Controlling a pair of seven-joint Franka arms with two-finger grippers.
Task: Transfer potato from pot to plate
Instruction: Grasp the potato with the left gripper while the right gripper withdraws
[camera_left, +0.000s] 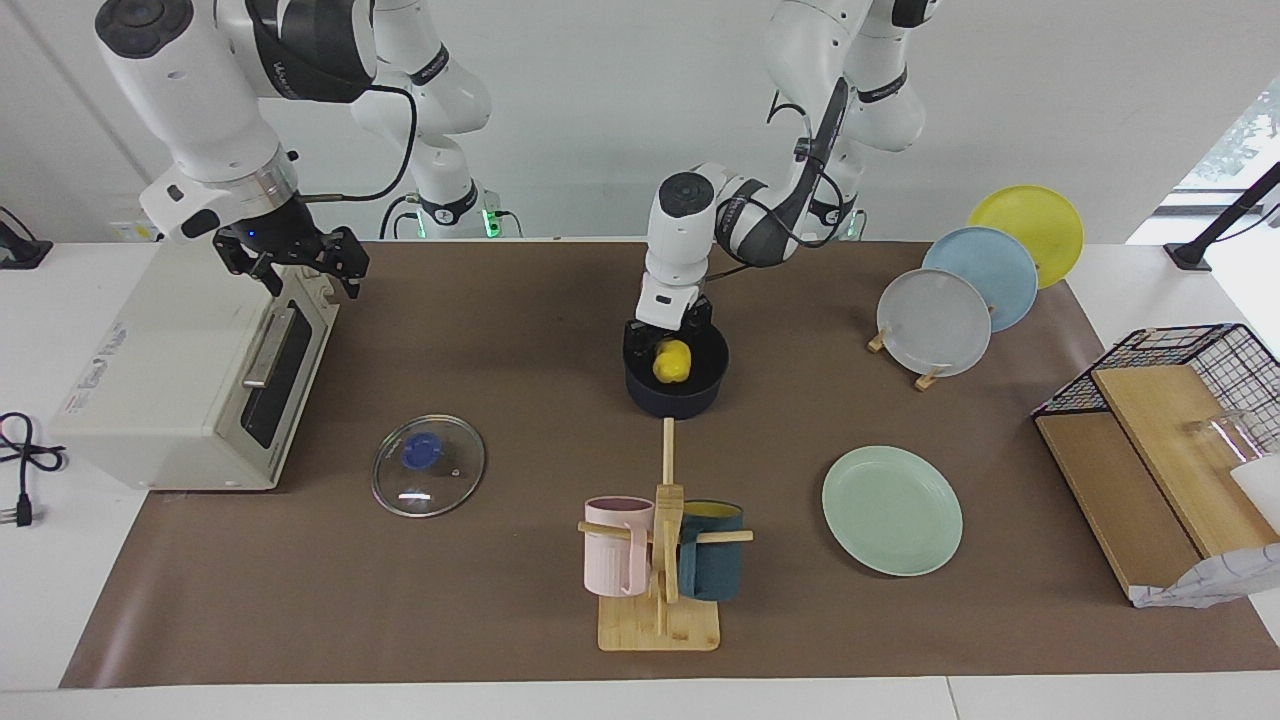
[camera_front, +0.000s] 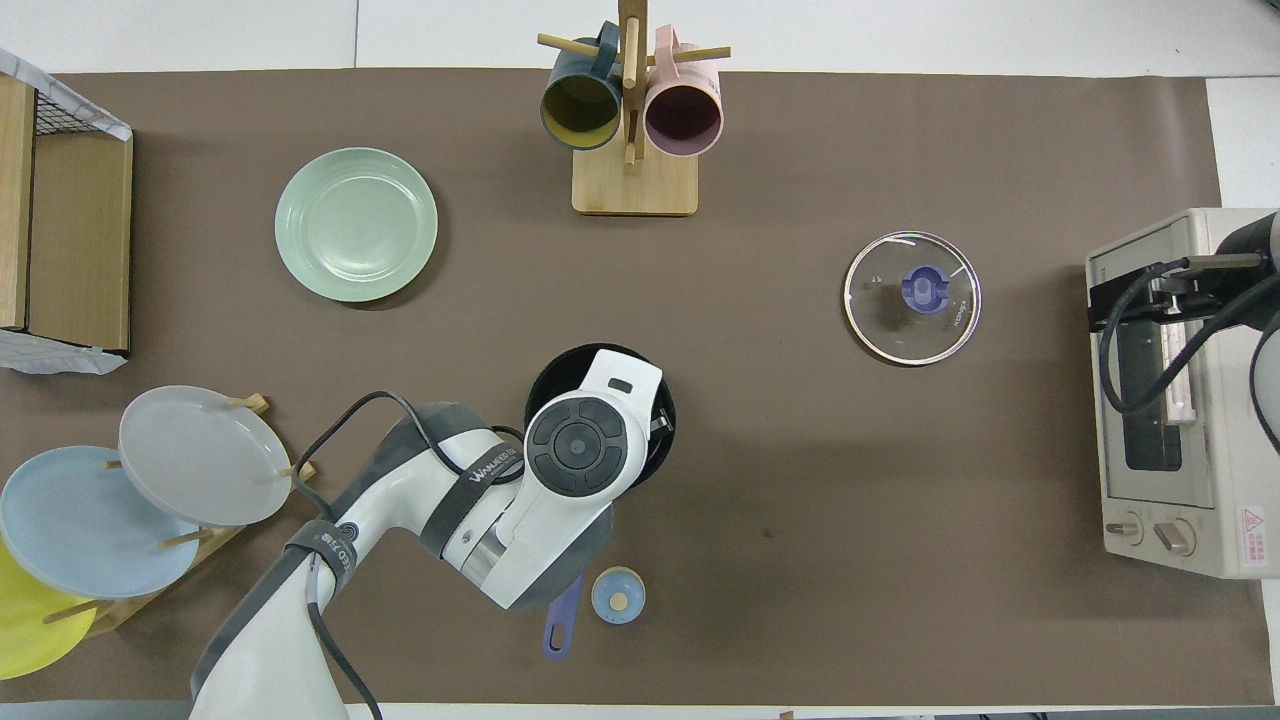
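Note:
The dark navy pot (camera_left: 676, 385) stands mid-table, nearer to the robots than the mug rack. The yellow potato (camera_left: 672, 362) shows in its opening. My left gripper (camera_left: 672, 338) is down at the pot's mouth, right over the potato. In the overhead view the left arm's wrist (camera_front: 585, 440) covers the potato and most of the pot (camera_front: 556, 368); the blue handle's end (camera_front: 560, 628) sticks out toward the robots. The mint-green plate (camera_left: 892, 510) lies bare toward the left arm's end, farther from the robots than the pot; it also shows in the overhead view (camera_front: 356, 224). My right gripper (camera_left: 290, 262) waits open over the toaster oven.
The glass lid (camera_left: 428, 465) lies toward the right arm's end beside the toaster oven (camera_left: 170, 370). A mug rack (camera_left: 660, 560) stands at the table's edge farthest from the robots. A rack holds grey (camera_left: 934, 322), blue (camera_left: 985, 275) and yellow (camera_left: 1030, 225) plates. A wire basket (camera_left: 1200, 350) with boards is there too.

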